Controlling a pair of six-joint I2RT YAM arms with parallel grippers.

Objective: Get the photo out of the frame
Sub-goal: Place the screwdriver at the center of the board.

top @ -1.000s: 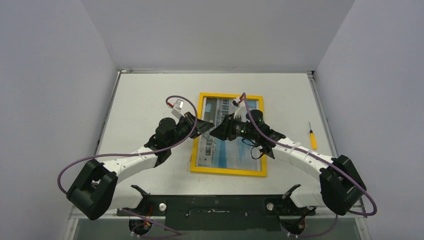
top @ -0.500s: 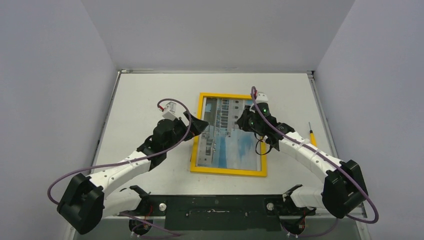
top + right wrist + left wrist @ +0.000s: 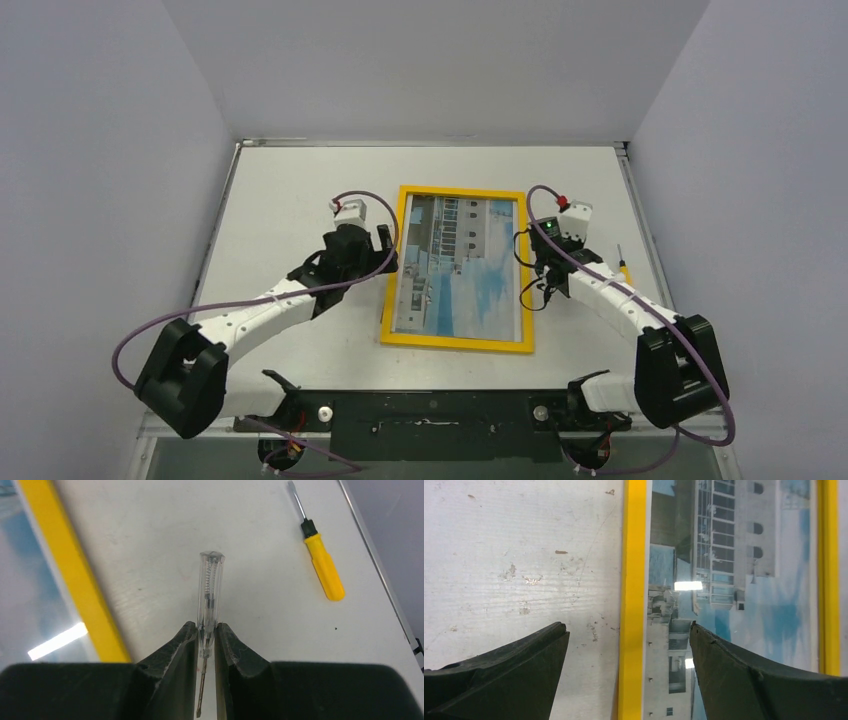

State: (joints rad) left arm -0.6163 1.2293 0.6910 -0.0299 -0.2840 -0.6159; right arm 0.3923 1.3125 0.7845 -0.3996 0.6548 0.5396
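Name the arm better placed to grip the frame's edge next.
Left. The left gripper is open, jaws straddling the frame's yellow border. The right gripper is shut on a clear-handled screwdriver, beside the frame.

The frame (image 3: 631,605) has a smooth yellow face. The photo (image 3: 734,595) looks glossy and throws back bright glare. The table (image 3: 524,555) is matt white, scratched and pitted. The clear screwdriver (image 3: 209,595) is transparent plastic. The yellow screwdriver (image 3: 322,567) has a plastic handle and a metal shaft.
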